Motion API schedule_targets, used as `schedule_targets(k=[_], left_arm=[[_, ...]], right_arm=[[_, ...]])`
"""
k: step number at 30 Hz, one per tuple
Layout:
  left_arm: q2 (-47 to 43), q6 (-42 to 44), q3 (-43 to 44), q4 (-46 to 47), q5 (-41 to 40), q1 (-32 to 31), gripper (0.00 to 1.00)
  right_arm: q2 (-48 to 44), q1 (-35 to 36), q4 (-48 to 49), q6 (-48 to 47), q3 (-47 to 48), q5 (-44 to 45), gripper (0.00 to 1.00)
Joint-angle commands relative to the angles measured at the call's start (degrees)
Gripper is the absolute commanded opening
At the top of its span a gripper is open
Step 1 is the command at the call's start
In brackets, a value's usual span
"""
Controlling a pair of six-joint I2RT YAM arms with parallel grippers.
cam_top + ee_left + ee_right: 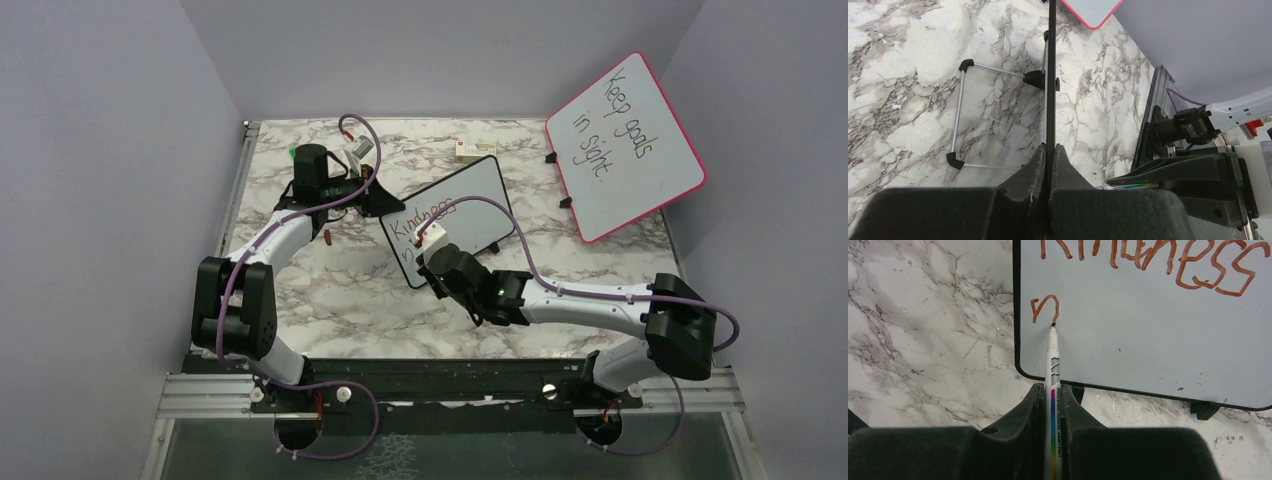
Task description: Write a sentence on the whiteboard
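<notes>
Two robot arms writing on a small black-framed whiteboard [480, 200] that stands mid-way across a marble table [330, 290].

The board is propped on a wire stand [960, 115]. The left gripper [1050, 150] is pinched tight on its thin frame edge. The right gripper [1053, 395] is clamped round a slim marker [1053, 365], whose tip touches the board below the sentence [1148, 260], which so far reads "Kindness" plus one new stroke. The board looks light, stiff and slick, and likely to slide or tip under pen pressure, so the frame edge seems the soundest hold.
</notes>
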Motion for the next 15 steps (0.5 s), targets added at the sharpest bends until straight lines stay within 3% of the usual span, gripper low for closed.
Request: schedule_targets(k=[1, 15], left_arm=[[-0.11, 1.03, -0.11, -4.19, -1.87, -0.04, 0.0], [-0.2, 1.03, -0.06, -4.19, -1.78, -0.03, 0.0]], right_arm=[[-0.55, 0.09, -0.4, 0.66, -0.43, -0.02, 0.01], [-1.08, 0.09, 4.9, -0.69, -0.09, 3.89, 0.01]])
